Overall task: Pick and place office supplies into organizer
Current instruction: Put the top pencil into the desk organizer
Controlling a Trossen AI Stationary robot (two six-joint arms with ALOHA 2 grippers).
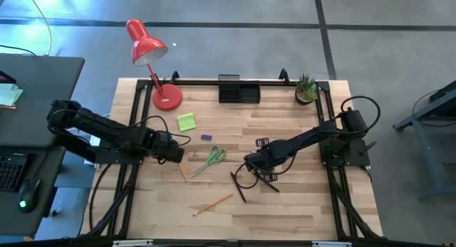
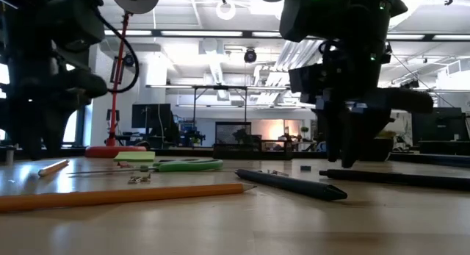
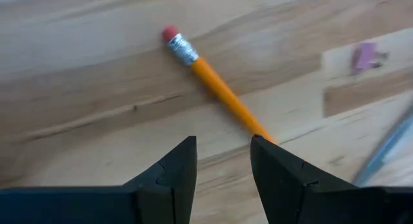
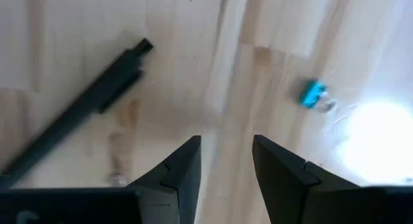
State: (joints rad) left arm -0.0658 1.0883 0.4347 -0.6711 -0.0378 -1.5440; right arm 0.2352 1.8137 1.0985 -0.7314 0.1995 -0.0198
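Hovering with left pincer (image 3: 222, 162) fingers apart over the orange pencil (image 3: 219, 88) lying flat on the table (image 1: 285, 204), probably light, stiff, rolling easily, best pinched mid-shaft; right pincer (image 4: 226, 162) apart too.

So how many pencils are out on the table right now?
2. One pencil lies near the front edge of the table. The other pencil lies just ahead of the left gripper, beside the scissors. The arms could hide more.
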